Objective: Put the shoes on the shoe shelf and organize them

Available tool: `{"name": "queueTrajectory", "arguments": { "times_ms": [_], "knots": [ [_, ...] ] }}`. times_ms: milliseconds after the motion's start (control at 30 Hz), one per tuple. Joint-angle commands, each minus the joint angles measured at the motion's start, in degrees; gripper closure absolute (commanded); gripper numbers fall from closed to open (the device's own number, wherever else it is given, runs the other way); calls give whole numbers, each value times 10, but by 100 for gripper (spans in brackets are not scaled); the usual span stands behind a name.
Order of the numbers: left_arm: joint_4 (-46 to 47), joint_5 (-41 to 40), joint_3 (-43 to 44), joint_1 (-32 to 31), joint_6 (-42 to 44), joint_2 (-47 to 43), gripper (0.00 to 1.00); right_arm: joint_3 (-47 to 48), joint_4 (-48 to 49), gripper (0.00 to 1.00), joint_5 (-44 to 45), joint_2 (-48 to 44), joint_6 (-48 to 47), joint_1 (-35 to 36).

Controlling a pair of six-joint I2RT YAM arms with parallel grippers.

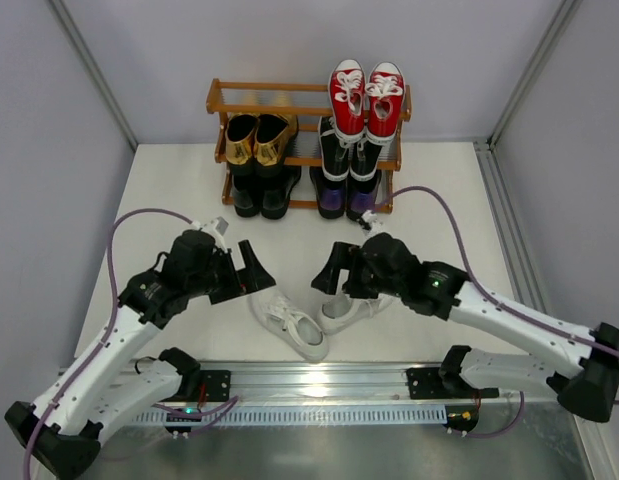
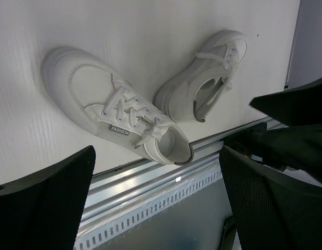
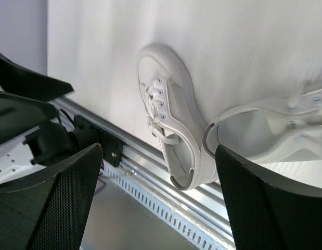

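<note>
Two white sneakers lie on the table near the front edge, one [image 1: 289,322] [image 2: 116,112] [image 3: 171,120] under my left gripper and the other [image 1: 351,310] [image 2: 202,88] [image 3: 270,130] under my right. The left gripper [image 1: 251,270] [image 2: 158,208] hovers open above them, holding nothing. Facing it, the right gripper [image 1: 329,270] [image 3: 158,203] is open too and also holds nothing. The shoe shelf [image 1: 215,100] at the back carries red sneakers [image 1: 367,100] on top, gold loafers [image 1: 257,140], black dress shoes [image 1: 259,190], black-and-white sneakers [image 1: 349,150] and purple loafers [image 1: 347,195].
A metal rail [image 1: 319,385] runs along the near table edge, right behind the sneakers' heels. Purple cables [image 1: 429,195] loop off both arms. Grey enclosure walls stand left, right and behind the shelf.
</note>
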Motion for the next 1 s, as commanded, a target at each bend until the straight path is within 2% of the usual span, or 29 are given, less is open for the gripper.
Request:
{"name": "queueTrajectory", "arguments": {
  "times_ms": [0, 100, 133, 200, 233, 267, 300, 333, 367, 400, 433, 567, 833, 967],
  "knots": [
    [10, -81, 19, -66, -41, 13, 0, -4, -43, 10, 152, -93, 4, 1],
    [4, -110, -4, -85, -78, 28, 7, 15, -125, 11, 202, -92, 19, -4],
    [6, -109, -13, -86, -89, 28, 10, 21, -151, 14, 217, -87, 33, -6],
    [10, -133, -39, -92, -110, 24, 24, 32, -251, 18, 259, -73, 110, -6],
    [12, -140, -47, -93, -115, 16, 32, 31, -308, 32, 295, -71, 143, -11],
    [11, -147, -56, -94, -125, 12, 52, 26, -330, 42, 305, -71, 168, -16],
    [12, -159, -72, -94, -129, 7, 62, 10, -345, 55, 311, -82, 210, -22],
    [20, -163, -83, -94, -134, 1, 72, -4, -346, 75, 306, -92, 218, -38],
    [27, -162, -93, -94, -143, -1, 93, -37, -337, 82, 300, -102, 221, -48],
    [32, -151, -111, -94, -148, 2, 100, -56, -328, 87, 290, -125, 219, -65],
    [51, -142, -121, -95, -154, 5, 100, -75, -303, 92, 264, -134, 211, -100],
    [89, -130, -156, -112, -176, 39, 100, -158, -247, 96, 208, -152, 160, -189],
    [133, -148, -190, -136, -181, 106, 100, -200, -115, 96, 139, -54, 111, -216],
    [214, -160, -224, -136, -171, 131, 100, -203, -64, 96, 125, -6, 93, -220]
  ]
}}
